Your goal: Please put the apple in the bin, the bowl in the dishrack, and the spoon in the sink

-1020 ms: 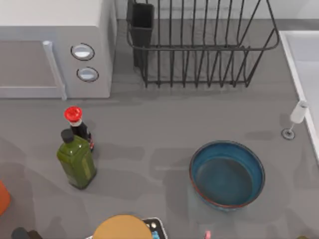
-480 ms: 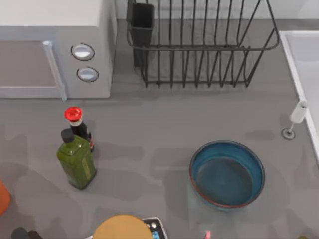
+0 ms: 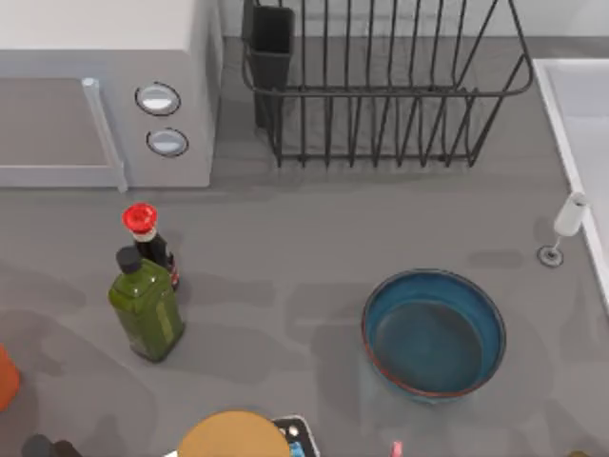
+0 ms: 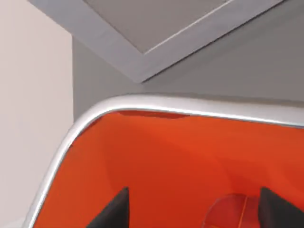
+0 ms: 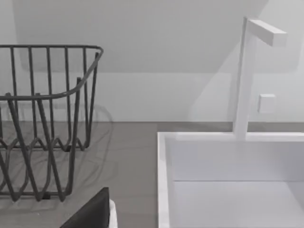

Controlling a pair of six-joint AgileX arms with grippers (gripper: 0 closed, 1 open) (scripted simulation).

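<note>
Over the bin [image 4: 156, 152] at eight o'clock, the left gripper [image 4: 194, 213] hangs with fingers spread. The apple [image 4: 232, 213] seems to lie inside, so that step looks done. The bowl [image 3: 433, 333] sits at five o'clock, well apart from the dishrack [image 3: 381, 95] at twelve, and is not yet racked. The right gripper [image 5: 95, 213] faces the sink [image 5: 228, 161] at two o'clock; its grip I cannot tell.

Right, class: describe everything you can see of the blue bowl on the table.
The bowl is wide, round and blue-glazed with a thin reddish-brown rim. It stands upright and empty on the grey table, toward the top view's right, in front of the dishrack and apart from it. Nothing touches it but the table.
</note>
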